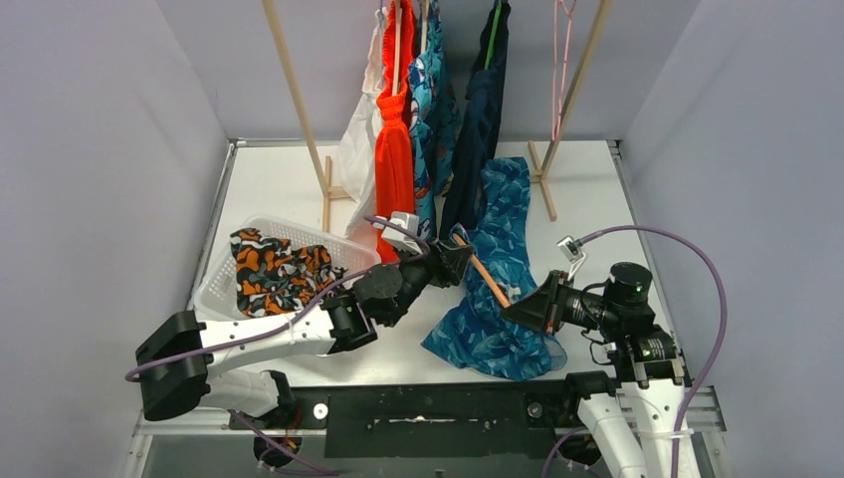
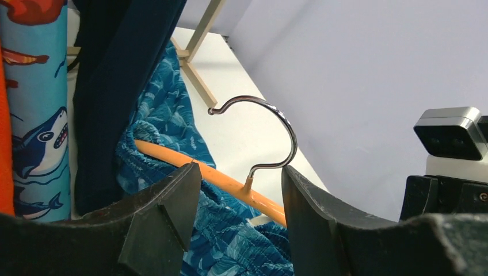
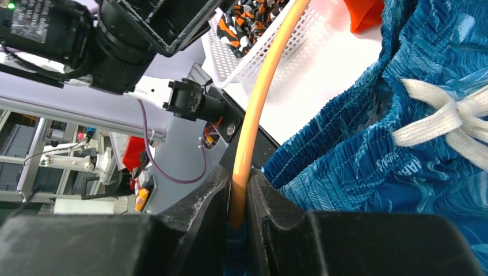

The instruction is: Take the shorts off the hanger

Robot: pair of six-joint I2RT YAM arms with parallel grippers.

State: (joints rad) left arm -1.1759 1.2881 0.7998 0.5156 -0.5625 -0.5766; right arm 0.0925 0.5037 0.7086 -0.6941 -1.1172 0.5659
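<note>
Orange hanger [image 3: 253,115] pinched in right jaws; left jaws wide, clear around hook [image 2: 253,99].

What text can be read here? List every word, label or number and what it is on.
"ARR…", perhaps: faint print on the blue patterned shorts, blurred and partial.
Unreadable: white print on the left arm's black label, too small.
Nothing else is legible.

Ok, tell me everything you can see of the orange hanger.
The hanger has a smooth orange bar, plastic-looking, and a silver metal hook. It is off the rack and tilted. The right gripper is shut on one end; the blue shorts hang on its bar. The left gripper straddles the hook's stem, open.
</note>
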